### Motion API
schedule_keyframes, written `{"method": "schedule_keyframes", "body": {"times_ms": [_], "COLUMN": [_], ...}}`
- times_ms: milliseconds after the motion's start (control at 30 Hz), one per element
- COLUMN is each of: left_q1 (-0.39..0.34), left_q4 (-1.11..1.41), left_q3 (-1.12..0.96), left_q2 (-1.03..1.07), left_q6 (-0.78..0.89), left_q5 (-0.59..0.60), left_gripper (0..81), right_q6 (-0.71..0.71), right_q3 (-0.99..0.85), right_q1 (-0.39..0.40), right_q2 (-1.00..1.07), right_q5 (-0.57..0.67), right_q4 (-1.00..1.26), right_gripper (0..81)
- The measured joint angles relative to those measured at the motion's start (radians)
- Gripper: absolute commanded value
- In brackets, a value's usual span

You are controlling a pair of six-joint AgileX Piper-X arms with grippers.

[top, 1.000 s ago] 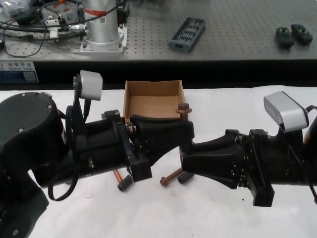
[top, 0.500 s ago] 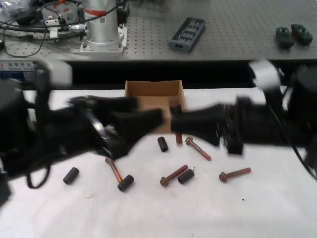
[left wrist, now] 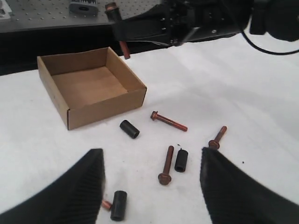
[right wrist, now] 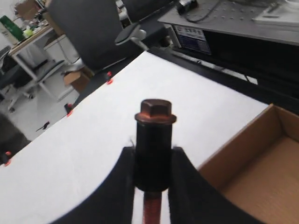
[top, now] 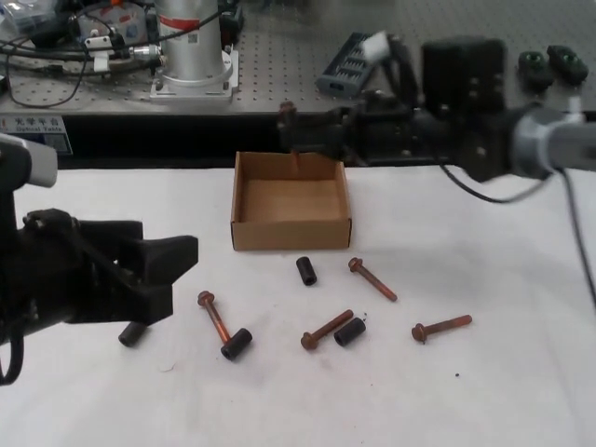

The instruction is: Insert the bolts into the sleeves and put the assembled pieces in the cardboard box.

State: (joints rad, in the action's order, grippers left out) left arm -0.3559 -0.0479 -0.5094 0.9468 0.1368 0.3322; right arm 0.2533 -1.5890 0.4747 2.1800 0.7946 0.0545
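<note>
Right pincer [right wrist: 153, 158] clamps a sleeved bolt [right wrist: 154, 135] over the cardboard box [top: 291, 233], upper centre, likely for dropping; left pincer [left wrist: 149, 161] gapes open.

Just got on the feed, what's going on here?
The right gripper holds an assembled piece, bolt in sleeve, above the far edge of the cardboard box. The left gripper hangs open and empty near the left side. Loose bolts and sleeves lie on the white cloth in front of the box.
</note>
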Motion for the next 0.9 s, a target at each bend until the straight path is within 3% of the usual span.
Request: {"method": "schedule_keyframes", "body": {"times_ms": [300, 400, 667, 767, 900], "left_q1": [0.000, 0.000, 0.000, 0.000, 0.000], "left_q4": [-0.084, -0.106, -0.113, -0.113, -0.113], "left_q3": [0.000, 0.000, 0.000, 0.000, 0.000], "left_q2": [-0.001, -0.001, -0.001, -0.001, -0.001], "left_q6": [0.038, 0.063, 0.078, 0.081, 0.081], "left_q5": [0.000, 0.000, 0.000, 0.000, 0.000], "left_gripper": [40.1, 40.1, 40.1, 40.1, 40.1], "right_q6": [0.052, 0.085, 0.091, 0.023, -0.051], "right_q3": [-0.215, -0.248, -0.257, -0.262, -0.261], "right_q1": [0.000, 0.005, 0.036, 0.054, 0.061], "right_q2": [0.119, 0.129, 0.129, 0.129, 0.129], "right_q5": [-0.258, -0.409, -0.447, -0.443, -0.402], "right_q4": [-0.189, -0.256, -0.394, -0.465, -0.514], "right_gripper": [1.3, 1.3, 0.3, 12.8, 43.3]}}
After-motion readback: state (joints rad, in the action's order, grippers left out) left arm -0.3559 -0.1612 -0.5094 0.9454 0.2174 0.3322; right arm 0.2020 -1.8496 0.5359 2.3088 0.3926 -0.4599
